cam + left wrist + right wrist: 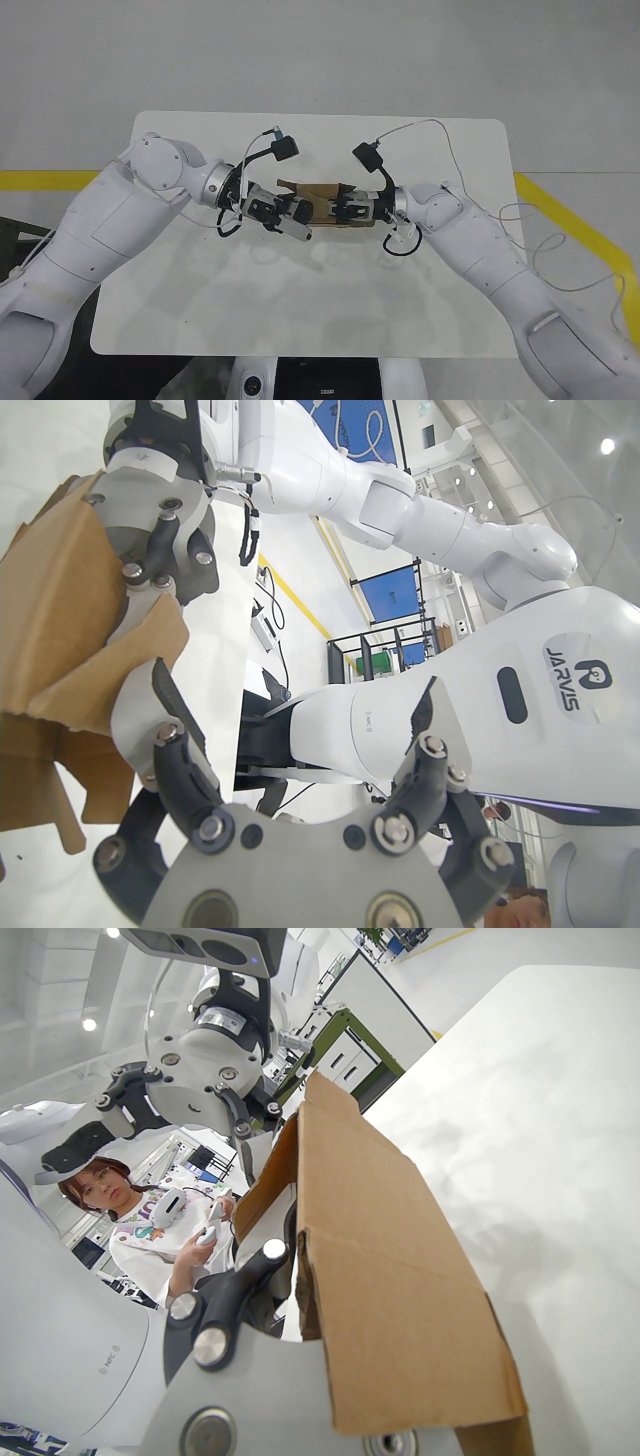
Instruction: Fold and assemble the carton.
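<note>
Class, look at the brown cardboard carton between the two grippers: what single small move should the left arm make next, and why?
Probably close the left gripper on the loose flap of the brown cardboard carton. Its jaws stand wide open, one finger lies against that flap, and the right gripper appears to clamp the carton's other end, steadying it.

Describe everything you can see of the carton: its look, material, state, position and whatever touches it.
The carton is plain brown cardboard, only partly folded: panels creased along score lines, flaps loose and splayed, edges slightly ragged. It lies over the middle of the white table. The open left gripper has one finger against a flap; the right gripper meets the opposite end, its grip hidden.
</note>
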